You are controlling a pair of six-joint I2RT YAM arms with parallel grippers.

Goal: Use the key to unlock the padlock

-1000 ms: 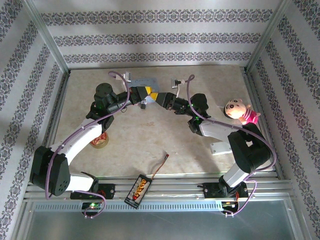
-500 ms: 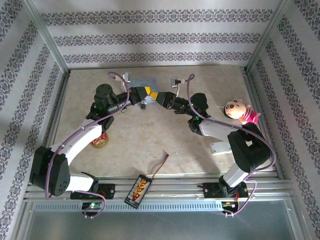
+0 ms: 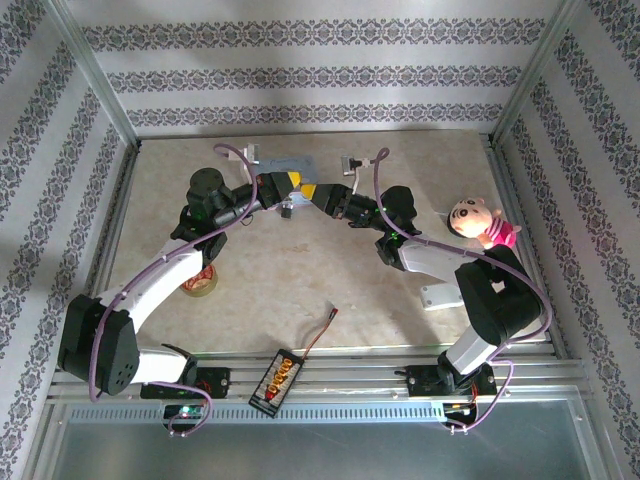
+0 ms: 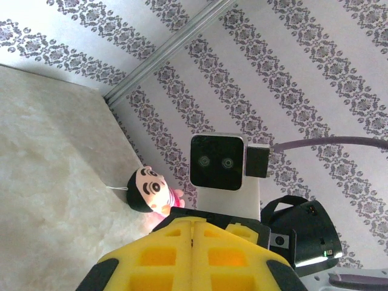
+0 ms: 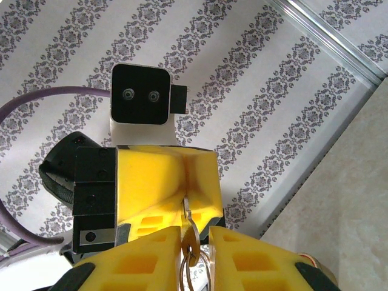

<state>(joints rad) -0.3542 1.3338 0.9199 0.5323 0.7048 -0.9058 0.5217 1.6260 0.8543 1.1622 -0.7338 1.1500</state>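
Observation:
My left gripper (image 3: 293,184) and right gripper (image 3: 312,190) meet tip to tip above the far middle of the table. The left one's yellow fingers (image 4: 151,254) are pressed together. A small dark grey padlock (image 3: 287,207) peeks out just under them in the top view; in both wrist views it is hidden. In the right wrist view the brass key (image 5: 191,237) stands edge-on between my right gripper's (image 5: 194,237) fingers (image 5: 145,257), its ring hanging back between them. The key's thin blade reaches into the seam of the left fingers (image 5: 163,182) opposite.
A pale-blue tin (image 3: 285,162) lies behind the grippers. A doll (image 3: 478,222) sits at the right edge, a tape roll (image 3: 200,282) at the left arm. A black and yellow board (image 3: 277,378) with a cable lies at the front rail. A white block (image 3: 440,297) rests beside the right arm.
My right gripper's jaws have narrowed a little around the key. Both arms stay almost where they were.

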